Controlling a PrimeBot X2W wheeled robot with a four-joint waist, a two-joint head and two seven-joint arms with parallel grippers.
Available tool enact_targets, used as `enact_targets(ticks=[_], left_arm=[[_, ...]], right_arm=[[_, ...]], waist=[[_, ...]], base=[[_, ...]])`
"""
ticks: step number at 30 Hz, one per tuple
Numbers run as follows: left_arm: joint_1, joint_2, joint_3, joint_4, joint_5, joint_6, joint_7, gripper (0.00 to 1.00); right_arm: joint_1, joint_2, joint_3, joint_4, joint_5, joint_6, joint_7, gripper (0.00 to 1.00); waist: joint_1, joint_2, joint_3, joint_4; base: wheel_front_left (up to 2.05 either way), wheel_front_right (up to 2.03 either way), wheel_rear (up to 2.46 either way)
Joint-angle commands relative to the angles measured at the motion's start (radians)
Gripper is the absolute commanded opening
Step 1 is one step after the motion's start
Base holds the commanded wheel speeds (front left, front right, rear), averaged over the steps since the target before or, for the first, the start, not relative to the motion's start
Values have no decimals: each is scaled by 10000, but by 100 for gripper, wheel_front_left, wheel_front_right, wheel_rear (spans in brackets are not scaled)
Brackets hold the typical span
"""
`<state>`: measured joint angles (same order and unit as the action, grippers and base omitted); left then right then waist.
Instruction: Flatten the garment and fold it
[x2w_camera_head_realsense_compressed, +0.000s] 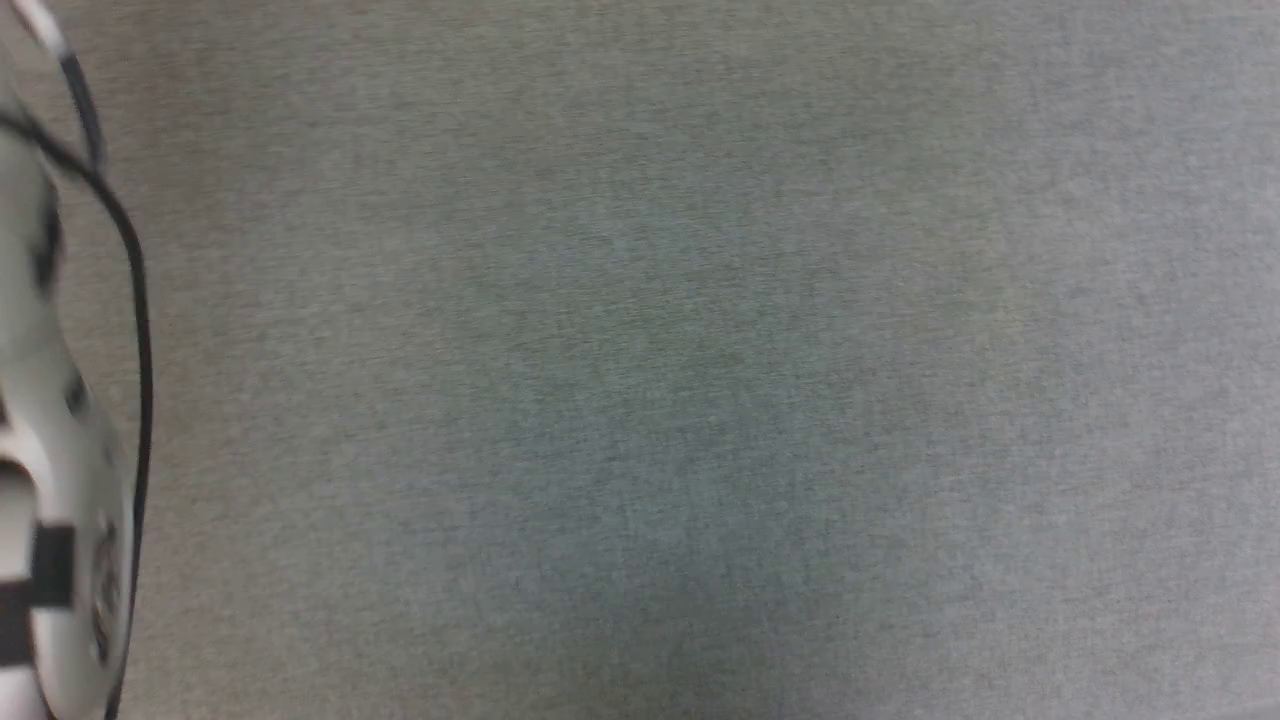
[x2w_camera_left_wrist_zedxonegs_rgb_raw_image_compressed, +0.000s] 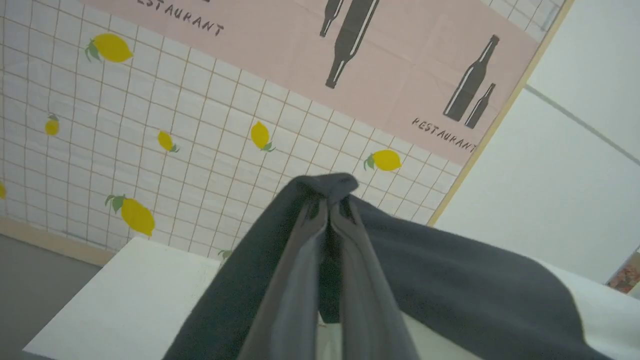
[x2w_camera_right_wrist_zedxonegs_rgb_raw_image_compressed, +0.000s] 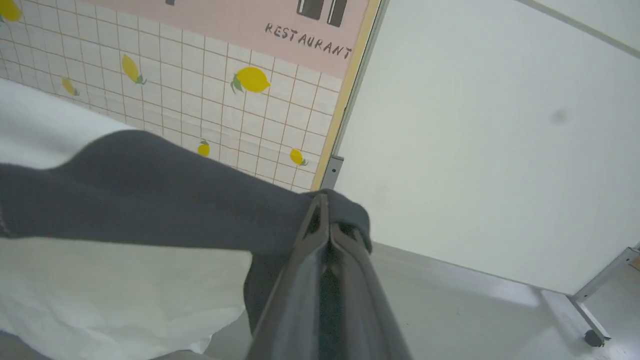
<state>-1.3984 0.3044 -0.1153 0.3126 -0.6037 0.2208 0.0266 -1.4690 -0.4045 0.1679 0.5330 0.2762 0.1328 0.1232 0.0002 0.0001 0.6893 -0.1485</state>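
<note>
**Shirt held up by two pinches of black cloth**

The garment (x2w_camera_left_wrist_zedxonegs_rgb_raw_image_compressed: 475, 280) hangs in the air between the two arms, to the right of a white counter (x2w_camera_left_wrist_zedxonegs_rgb_raw_image_compressed: 125, 300) that stands by a lemon-tiled wall (x2w_camera_left_wrist_zedxonegs_rgb_raw_image_compressed: 150, 140). Black cloth spans away from each grip, and the white body (x2w_camera_right_wrist_zedxonegs_rgb_raw_image_compressed: 125, 300) sags beneath it. Whether the lower edge touches anything I cannot tell.

The left gripper (x2w_camera_left_wrist_zedxonegs_rgb_raw_image_compressed: 330, 205) has its fingers (x2w_camera_left_wrist_zedxonegs_rgb_raw_image_compressed: 300, 280) pressed together on a small bunch of black fabric at the tips. The right gripper (x2w_camera_right_wrist_zedxonegs_rgb_raw_image_compressed: 327, 210) is clamped the same way on a black fold.

It looks light, limp and much larger than either gripper, so it will likely droop, swing and crease rather than keep any shape. Such small pinches may slip under a tug. The firmest holds are probably matching points at the black shoulders, taken deep enough to catch a thick fold.
</note>
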Motion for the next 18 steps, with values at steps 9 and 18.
enact_targets(ticks=[9, 18], left_arm=[[4566, 636, -110, -424, -310, -217, 554, 0], [9747, 706, -8, -3112, -1029, 530, 1639, 0]], right_arm=[[3769, -782, 1338, -1165, 2053, -21, 645, 0], [8341, -1145, 556, -3718, 2721, -21, 1551, 0]], waist=[[-2, -1, -1288, 497], [-2, -1, -2831, 590]], base=[[0, 0, 0], [0, 0, 0]])
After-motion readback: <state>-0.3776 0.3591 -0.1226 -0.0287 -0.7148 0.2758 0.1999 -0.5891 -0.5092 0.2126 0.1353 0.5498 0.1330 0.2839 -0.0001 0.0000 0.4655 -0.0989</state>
